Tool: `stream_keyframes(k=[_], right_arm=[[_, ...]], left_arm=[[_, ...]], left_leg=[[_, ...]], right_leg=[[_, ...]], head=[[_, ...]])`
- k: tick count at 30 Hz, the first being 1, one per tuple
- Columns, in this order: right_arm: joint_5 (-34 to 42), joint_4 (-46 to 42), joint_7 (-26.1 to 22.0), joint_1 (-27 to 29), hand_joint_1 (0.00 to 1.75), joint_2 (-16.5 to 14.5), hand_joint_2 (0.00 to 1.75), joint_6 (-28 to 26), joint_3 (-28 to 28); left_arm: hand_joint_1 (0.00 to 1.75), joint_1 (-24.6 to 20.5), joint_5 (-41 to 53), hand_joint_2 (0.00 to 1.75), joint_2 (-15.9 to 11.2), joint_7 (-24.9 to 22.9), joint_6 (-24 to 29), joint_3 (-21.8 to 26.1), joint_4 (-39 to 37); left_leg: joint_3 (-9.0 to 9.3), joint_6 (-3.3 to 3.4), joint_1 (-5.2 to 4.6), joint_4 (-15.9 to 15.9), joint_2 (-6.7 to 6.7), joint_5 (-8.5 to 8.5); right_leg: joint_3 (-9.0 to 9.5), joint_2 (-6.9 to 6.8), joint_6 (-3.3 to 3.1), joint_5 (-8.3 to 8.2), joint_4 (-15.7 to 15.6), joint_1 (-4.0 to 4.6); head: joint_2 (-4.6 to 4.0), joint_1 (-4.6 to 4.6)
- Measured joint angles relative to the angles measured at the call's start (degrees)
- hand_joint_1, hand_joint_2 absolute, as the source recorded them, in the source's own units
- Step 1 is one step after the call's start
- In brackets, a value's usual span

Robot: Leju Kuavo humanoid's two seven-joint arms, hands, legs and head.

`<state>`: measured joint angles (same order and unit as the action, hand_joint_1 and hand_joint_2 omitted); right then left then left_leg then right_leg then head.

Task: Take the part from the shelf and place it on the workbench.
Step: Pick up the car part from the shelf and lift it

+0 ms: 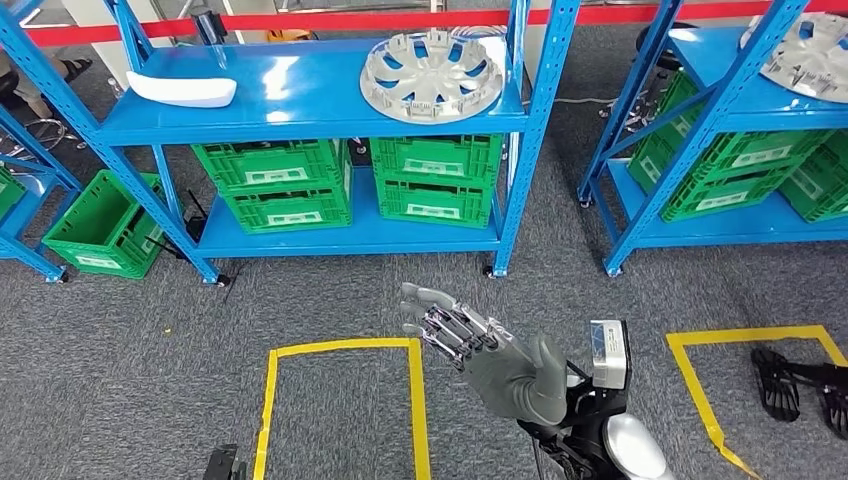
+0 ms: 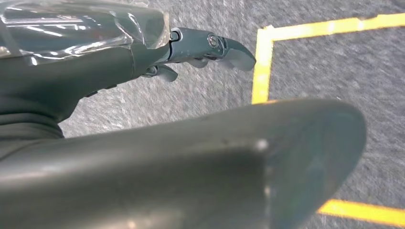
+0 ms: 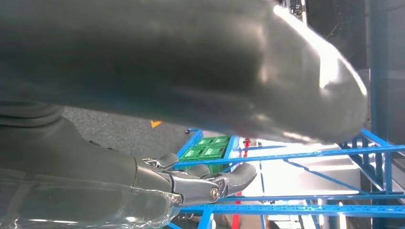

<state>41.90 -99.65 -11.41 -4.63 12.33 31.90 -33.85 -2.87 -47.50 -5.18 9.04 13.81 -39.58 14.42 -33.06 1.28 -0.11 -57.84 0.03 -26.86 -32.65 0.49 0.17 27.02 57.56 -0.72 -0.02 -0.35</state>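
In the head view, the right hand (image 1: pixel 480 345) is reaching toward ten o'clock, fingers spread and holding nothing, while the silver wheel-cover part (image 1: pixel 432 74) is lying on the blue shelf (image 1: pixel 300 115). The left wrist view is showing the left hand (image 2: pixel 143 95) over grey carpet (image 2: pixel 325 67) beside yellow tape (image 2: pixel 262 62), fingers extended, grasping nothing.

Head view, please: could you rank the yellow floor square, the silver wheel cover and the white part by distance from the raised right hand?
From the right hand:
1. Yellow floor square, on the carpet just left of the hand.
2. Silver wheel cover, on the top shelf straight ahead.
3. White part, same shelf, far left.
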Motion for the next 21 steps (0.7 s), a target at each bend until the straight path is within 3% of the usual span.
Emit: stream_keyframes(k=[2, 4, 7, 8, 9, 10, 11, 12, 13, 15, 18, 19, 21], right_arm=[[-0.02, -0.14, -0.05, 0.14, 0.0, 0.07, 0.0, 0.03, 0.02], [-0.01, -0.31, -0.14, 0.13, 0.0, 0.2, 0.0, 0.05, 0.06], [-0.03, -0.35, -0.32, 0.34, 0.0, 0.46, 0.0, 0.06, 0.07], [-0.1, -0.34, -0.46, 0.48, 0.0, 0.56, 0.0, 0.06, 0.07], [-0.2, -0.34, -0.64, 0.59, 0.0, 0.69, 0.0, 0.06, 0.08], [-0.32, -0.35, -0.83, 0.67, 0.0, 0.81, 0.0, 0.05, 0.13], [-0.46, -0.38, -1.01, 0.76, 0.0, 0.92, 0.0, 0.05, 0.18], [-0.6, -0.44, -1.15, 0.85, 0.0, 1.0, 0.0, 0.08, 0.26], [-0.78, -0.56, -1.25, 1.01, 0.0, 1.03, 0.0, 0.13, 0.34], [-1.11, -0.93, -1.35, 1.47, 0.0, 1.07, 0.0, 0.34, 0.48], [-1.32, -1.52, -1.34, 2.07, 0.0, 1.1, 0.0, 0.77, 0.59], [-1.33, -1.73, -1.3, 2.18, 0.0, 1.05, 0.0, 0.91, 0.64], [-1.36, -2.02, -1.11, 2.4, 0.0, 0.94, 0.0, 1.12, 0.78]], left_arm=[[0.0, 0.08, 0.0, 0.0, -0.11, 0.01, 0.05, 0.05, 0.03], [0.0, 0.1, 0.0, 0.0, -0.06, 0.03, 0.07, 0.06, 0.09], [0.0, 0.07, 0.04, 0.0, 0.07, 0.05, 0.07, 0.06, 0.11], [0.0, 0.09, 0.09, 0.0, 0.09, 0.05, 0.07, 0.05, 0.11], [0.0, 0.12, 0.19, 0.0, 0.1, 0.04, 0.07, 0.05, 0.11], [0.0, 0.14, 0.34, 0.0, 0.11, 0.04, 0.05, 0.04, 0.13], [0.0, 0.14, 0.49, 0.0, 0.12, 0.04, 0.04, 0.03, 0.19], [0.0, 0.12, 0.64, 0.0, 0.06, 0.04, 0.02, 0.03, 0.25], [0.0, 0.09, 0.78, 0.0, -0.02, 0.04, 0.02, 0.02, 0.33], [0.0, 0.06, 0.94, 0.0, -0.26, 0.03, 0.05, 0.01, 0.43], [0.0, 0.09, 1.03, 0.0, -0.44, 0.02, 0.24, -0.02, 0.67], [0.0, 0.11, 1.03, 0.0, -0.51, 0.02, 0.35, -0.02, 0.8], [0.0, 0.26, 1.03, 0.0, -0.66, -0.02, 0.54, -0.01, 1.01]], left_leg=[[0.64, 0.39, 0.0, 1.04, 0.03, 0.35], [1.72, 0.85, 0.34, 2.44, 0.12, 1.0], [2.16, 1.14, 0.48, 2.97, 0.15, 1.12], [2.24, 1.12, 0.47, 2.96, 0.11, 1.0], [2.4, 1.03, 0.48, 2.94, 0.04, 0.83], [2.66, 0.87, 0.51, 2.88, -0.03, 0.6], [2.96, 0.64, 0.54, 2.74, -0.11, 0.27], [3.13, 0.3, 0.45, 2.43, -0.16, -0.17], [3.19, -0.05, 0.35, 2.04, -0.19, -0.67], [3.09, -0.68, 0.21, 1.48, -0.17, -1.43], [2.93, -1.43, 0.68, 0.78, -0.09, -2.31], [2.24, -1.75, 0.79, -0.76, -0.07, -3.18], [-1.18, -2.33, 0.89, -7.38, -0.07, -6.09]], right_leg=[[0.02, -0.08, 0.55, -0.03, -0.22, 0.03], [-1.06, -0.2, 0.57, 1.13, 2.13, 0.14], [-7.05, -0.25, 0.22, 5.06, 13.26, -0.09], [-8.74, -0.26, 0.5, 5.57, 15.9, -0.22], [-9.33, -0.27, 0.99, 5.12, 16.32, -0.36], [-8.67, -0.3, 1.64, 3.74, 14.29, -0.52], [-6.99, -0.39, 2.3, 1.81, 10.34, -0.68], [-5.11, -0.51, 2.7, 0.05, 6.07, -0.75], [-3.54, -0.58, 2.65, -1.24, 2.71, -0.78], [-2.31, -0.59, 1.71, -1.93, 0.2, -0.54], [-2.02, -0.35, 0.38, -1.68, 0.15, -0.57], [-1.8, -0.3, 0.03, -1.55, 0.09, -0.71], [-1.34, -0.26, -0.59, -1.17, 0.04, -0.77]], head=[[0.0, 0.02], [0.0, 0.1], [0.0, 0.19], [0.0, 0.19], [0.0, 0.19], [0.0, 0.2], [0.0, 0.21], [0.0, 0.25], [0.0, 0.22], [0.0, 0.16], [0.0, 0.06], [0.0, 0.02], [0.0, -0.03]])
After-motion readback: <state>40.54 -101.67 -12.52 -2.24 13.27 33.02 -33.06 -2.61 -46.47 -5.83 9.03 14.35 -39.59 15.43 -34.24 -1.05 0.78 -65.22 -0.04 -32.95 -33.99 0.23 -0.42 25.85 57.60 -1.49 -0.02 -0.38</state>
